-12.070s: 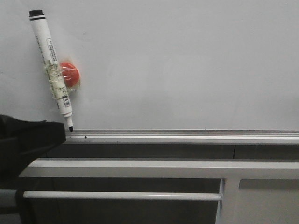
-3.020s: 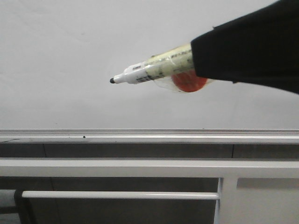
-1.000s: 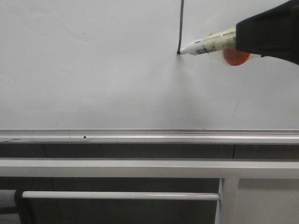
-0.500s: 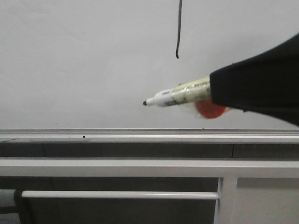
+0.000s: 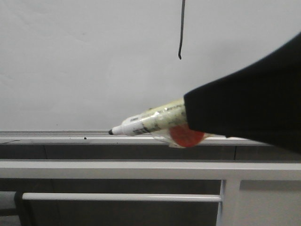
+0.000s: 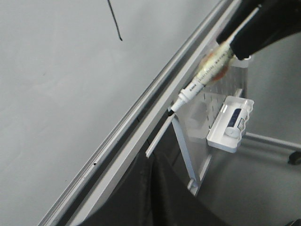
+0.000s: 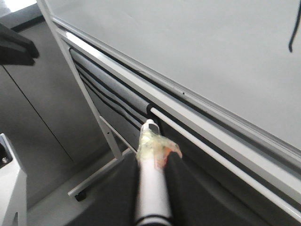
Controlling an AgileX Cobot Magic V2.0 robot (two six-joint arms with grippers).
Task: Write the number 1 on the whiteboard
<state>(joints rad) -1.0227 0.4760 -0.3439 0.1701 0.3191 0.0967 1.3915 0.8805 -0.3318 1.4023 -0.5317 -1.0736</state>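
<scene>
The whiteboard (image 5: 84, 61) fills the upper part of the front view, and the number 1 (image 5: 181, 33) is a thin black stroke with a small hook at its lower end. My right gripper (image 5: 193, 115) is shut on the white marker pen (image 5: 146, 123), well below the stroke. The pen's black tip points left at the level of the board's silver rail (image 5: 56, 137). An orange disc (image 5: 187, 136) is taped to the pen. In the right wrist view the pen (image 7: 151, 183) lies between the two dark fingers. My left gripper (image 6: 154, 157) is shut on nothing, below the rail.
White metal bars (image 5: 117, 169) of the stand run under the rail, with an upright post (image 5: 228, 202) to the right. A small white tray (image 6: 230, 127) holding an object hangs on the stand's side panel. The stand's foot (image 7: 80, 194) rests on the grey floor.
The pen has left the stroke's lower end. My right gripper has carried it down and to the left, from mid-board to rail level. The stroke is unchanged.
</scene>
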